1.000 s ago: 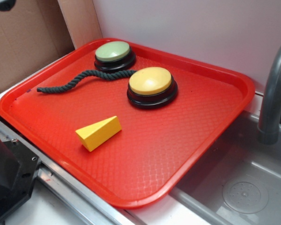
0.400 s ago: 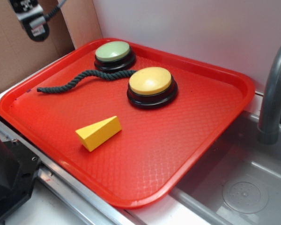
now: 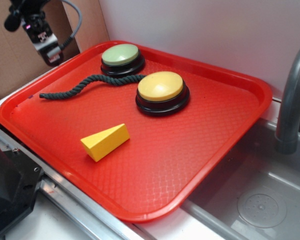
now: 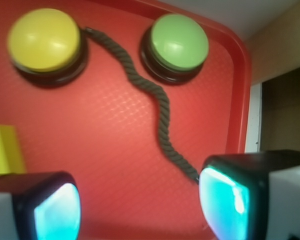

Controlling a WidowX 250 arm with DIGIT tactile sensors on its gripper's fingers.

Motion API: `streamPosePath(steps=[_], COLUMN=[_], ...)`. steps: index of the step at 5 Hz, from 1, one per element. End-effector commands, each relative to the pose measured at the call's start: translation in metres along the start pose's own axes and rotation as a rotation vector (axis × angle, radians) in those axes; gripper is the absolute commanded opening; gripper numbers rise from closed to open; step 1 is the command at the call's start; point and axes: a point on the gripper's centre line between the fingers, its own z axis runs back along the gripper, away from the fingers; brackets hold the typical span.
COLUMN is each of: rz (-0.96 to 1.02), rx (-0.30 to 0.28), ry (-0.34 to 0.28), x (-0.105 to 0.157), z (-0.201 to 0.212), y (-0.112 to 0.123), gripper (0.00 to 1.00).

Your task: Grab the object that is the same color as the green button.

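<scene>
Over tray's [image 3: 230,145] left corner: gripper [image 4: 140,210], jaws apart
Rope [image 4: 155,107] runs ahead toward buttons, near end seemingly by right pad [image 4: 225,202]

Arm entering at the upper left.
You see the gripper [image 3: 49,56] lower and further right than a moment ago, when only its tip showed at the top corner; it now hangs near the red tray's [image 3: 20,95] far-left rim, cable trailing behind.
</scene>
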Motion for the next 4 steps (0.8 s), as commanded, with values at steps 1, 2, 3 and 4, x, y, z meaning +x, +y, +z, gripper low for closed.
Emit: streamPosePath(steps=[1,2,3,4], rz=[0.010,0.006,-0.006,0.019], rx=[0.003,-0.023,-0.049,-0.063], ry=[0.024,0.017,0.031,0.015], x=[0.014,0.020,0.027,0.029], z=[-0.050,-0.074,-0.095,-0.103], y=[0.025,0.030,0.031,0.031], gripper=[1.00,1.00,1.00,1.00])
